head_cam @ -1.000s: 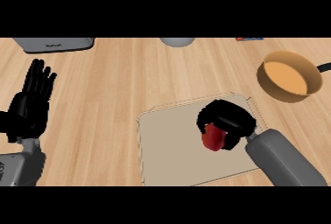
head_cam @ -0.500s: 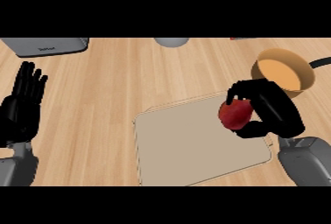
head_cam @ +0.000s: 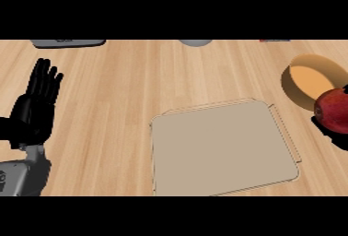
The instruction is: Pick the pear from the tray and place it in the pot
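The pear [head_cam: 332,109], red and cut off by the frame's edge, sits at 3 o'clock in the head view, overlapping the lower rim of the pot [head_cam: 304,82] and off the tray [head_cam: 221,147]. Black parts of the right hand [head_cam: 331,132] show just beneath and beside the fruit at 4 o'clock; the hand is mostly out of frame, so whether its fingers are wrapped round the pear cannot be told. The pot, at 2 o'clock, shows an orange inside with nothing visible in it; its right part is cut off. The tray, a flat beige slab at 5 o'clock from centre, carries nothing. At 9 o'clock the left hand [head_cam: 34,110] rests with fingers straight and pointing up, released, above its grey forearm [head_cam: 24,177]. Along the top edge, a grey object [head_cam: 68,43], a rounded grey thing [head_cam: 195,42] and a small dark item [head_cam: 275,40] are all cropped and hard to identify.
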Controlling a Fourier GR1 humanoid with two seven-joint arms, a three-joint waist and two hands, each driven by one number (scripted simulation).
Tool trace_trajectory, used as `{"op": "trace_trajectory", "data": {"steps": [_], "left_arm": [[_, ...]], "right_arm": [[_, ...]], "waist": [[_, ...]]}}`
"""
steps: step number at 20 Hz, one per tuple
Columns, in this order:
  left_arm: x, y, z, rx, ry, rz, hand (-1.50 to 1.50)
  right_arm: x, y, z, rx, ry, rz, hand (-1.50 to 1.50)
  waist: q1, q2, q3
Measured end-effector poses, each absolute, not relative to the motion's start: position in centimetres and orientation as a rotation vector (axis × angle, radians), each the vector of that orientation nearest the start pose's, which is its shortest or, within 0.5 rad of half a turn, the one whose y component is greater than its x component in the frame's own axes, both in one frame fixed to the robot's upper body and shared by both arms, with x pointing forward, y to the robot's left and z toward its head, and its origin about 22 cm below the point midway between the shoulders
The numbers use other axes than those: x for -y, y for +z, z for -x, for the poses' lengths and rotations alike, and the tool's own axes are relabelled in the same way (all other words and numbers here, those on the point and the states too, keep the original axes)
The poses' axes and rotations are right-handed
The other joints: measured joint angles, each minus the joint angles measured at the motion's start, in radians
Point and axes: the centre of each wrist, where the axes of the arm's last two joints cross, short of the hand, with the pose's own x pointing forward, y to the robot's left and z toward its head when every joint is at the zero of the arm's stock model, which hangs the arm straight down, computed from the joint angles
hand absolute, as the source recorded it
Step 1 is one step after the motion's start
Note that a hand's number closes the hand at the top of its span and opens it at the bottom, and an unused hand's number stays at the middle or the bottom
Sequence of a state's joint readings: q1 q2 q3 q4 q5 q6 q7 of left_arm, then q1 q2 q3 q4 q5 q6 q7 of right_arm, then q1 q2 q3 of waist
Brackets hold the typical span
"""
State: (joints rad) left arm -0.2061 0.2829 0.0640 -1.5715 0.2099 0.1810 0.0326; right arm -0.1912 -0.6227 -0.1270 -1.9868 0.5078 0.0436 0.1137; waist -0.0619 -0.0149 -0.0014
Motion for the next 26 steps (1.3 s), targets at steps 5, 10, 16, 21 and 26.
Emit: {"op": "trace_trajectory", "data": {"steps": [5,10,16,21,26], "left_arm": [[-27.3,8.1,-29.9,1.755,0.071,-0.137,0.00],[-27.0,8.4,-30.0,1.765,0.054,-0.111,0.00],[-27.1,8.5,-30.4,1.769,0.047,-0.104,0.00],[-26.4,8.0,-30.7,1.768,0.037,-0.090,0.00],[-26.6,8.1,-31.0,1.774,0.032,-0.085,0.00]], "right_arm": [[37.0,22.7,-23.9,1.775,0.775,1.144,1.50],[42.3,22.5,-25.7,1.716,0.728,1.169,1.50],[47.6,21.4,-27.9,1.711,0.708,1.157,1.50],[50.2,19.3,-30.3,1.700,0.718,1.160,1.50],[51.0,17.6,-32.4,1.671,0.735,1.164,1.50]], "waist": [[0.035,0.010,0.001],[0.059,0.015,0.002],[0.073,0.018,0.002],[0.085,0.022,0.003],[0.089,0.024,0.003]]}}
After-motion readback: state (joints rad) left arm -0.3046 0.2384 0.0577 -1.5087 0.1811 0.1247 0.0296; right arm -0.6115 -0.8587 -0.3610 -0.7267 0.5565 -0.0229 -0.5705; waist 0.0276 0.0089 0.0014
